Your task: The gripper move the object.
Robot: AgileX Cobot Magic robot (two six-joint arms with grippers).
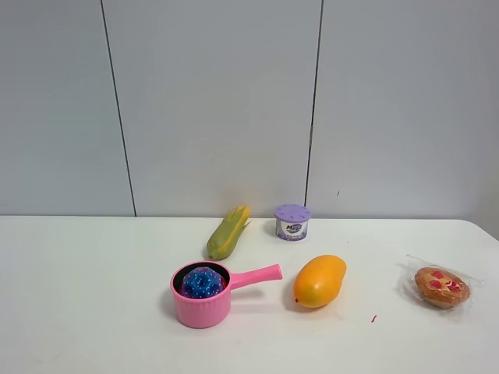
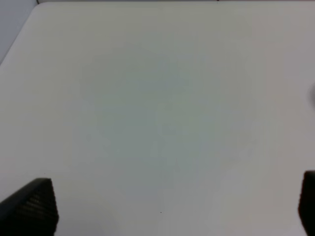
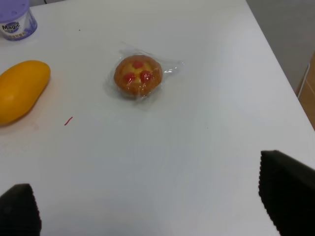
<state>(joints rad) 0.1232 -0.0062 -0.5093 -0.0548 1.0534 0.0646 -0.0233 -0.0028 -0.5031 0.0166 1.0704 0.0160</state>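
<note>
The object [image 1: 203, 283], a small bumpy blue ball with red specks, lies inside a pink toy saucepan [image 1: 204, 308] near the table's front middle. Neither arm shows in the exterior high view. In the left wrist view my left gripper [image 2: 172, 209] hangs over bare white table, its two black fingertips [image 2: 34, 209] far apart and nothing between them. My right gripper [image 3: 150, 206] is open too, fingertips [image 3: 288, 196] spread wide over the table's right part, short of the wrapped pastry. The object is in neither wrist view.
An orange-yellow mango [image 1: 320, 280] lies right of the saucepan's handle [image 1: 257, 275]. A wrapped round pastry [image 1: 441, 286] sits near the table's right edge. A corn cob [image 1: 228, 231] and a small purple-lidded tub [image 1: 292, 222] stand at the back by the wall.
</note>
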